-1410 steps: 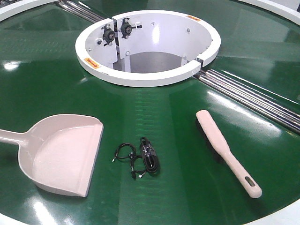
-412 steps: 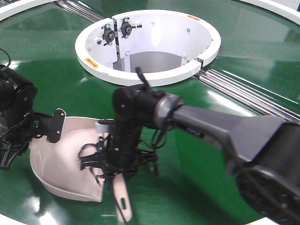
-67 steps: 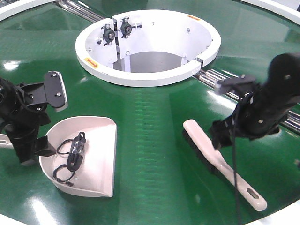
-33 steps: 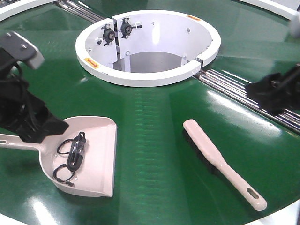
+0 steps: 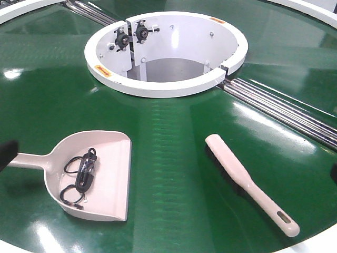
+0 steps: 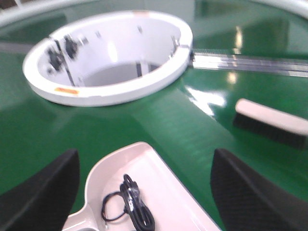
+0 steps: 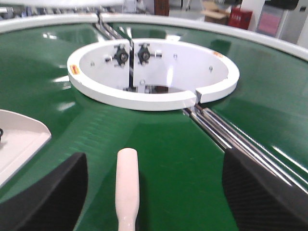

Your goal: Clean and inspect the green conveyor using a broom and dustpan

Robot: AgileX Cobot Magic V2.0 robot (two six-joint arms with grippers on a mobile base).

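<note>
The green conveyor [image 5: 174, 153] fills the front view, with the dustpan [image 5: 97, 174] lying at the left holding a black cable [image 5: 81, 176], and the broom [image 5: 247, 182] lying well apart at the right, below the white hub [image 5: 166, 52]. From the left wrist, the left gripper [image 6: 144, 187] stands wide open over the dustpan [image 6: 154, 192]. From the right wrist, the right gripper [image 7: 154, 197] is spread wide above the broom [image 7: 127, 185].

Front view: high, looking down over my green conveyor [image 5: 174, 153].
Left wrist: low, near the dustpan [image 6: 159, 192] — facing the hub [image 6: 108, 91].
Right wrist: low, above the broom [image 7: 127, 185] — same hub shared.
</note>
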